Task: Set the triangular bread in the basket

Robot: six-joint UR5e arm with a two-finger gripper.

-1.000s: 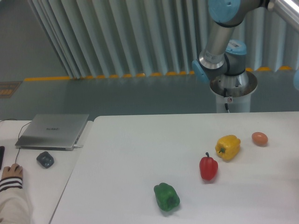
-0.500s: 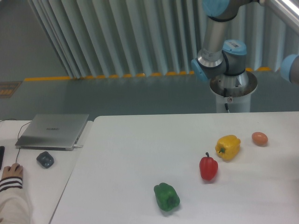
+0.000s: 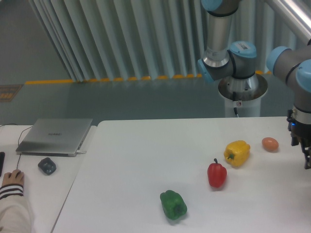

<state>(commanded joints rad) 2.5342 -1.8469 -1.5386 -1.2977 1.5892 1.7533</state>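
Note:
The triangular bread and the basket are both out of view. The arm comes in at the right edge of the camera view; the wrist and my gripper (image 3: 306, 150) show there, to the right of the small brown egg (image 3: 270, 143). The fingertips are in view near the frame edge, so I can tell that the gripper is open.
On the white table (image 3: 146, 160) stand a yellow pepper (image 3: 237, 153), a red pepper (image 3: 216, 174) and a green pepper (image 3: 173, 205). On the left desk lie a closed laptop (image 3: 56, 136), a dark mouse (image 3: 47, 165) and a person's hand (image 3: 12, 180). The robot base (image 3: 241, 90) stands behind the table.
The arm has swung to the left; its wrist and gripper have come into view at the right edge beside the egg. The objects on the table have not moved.

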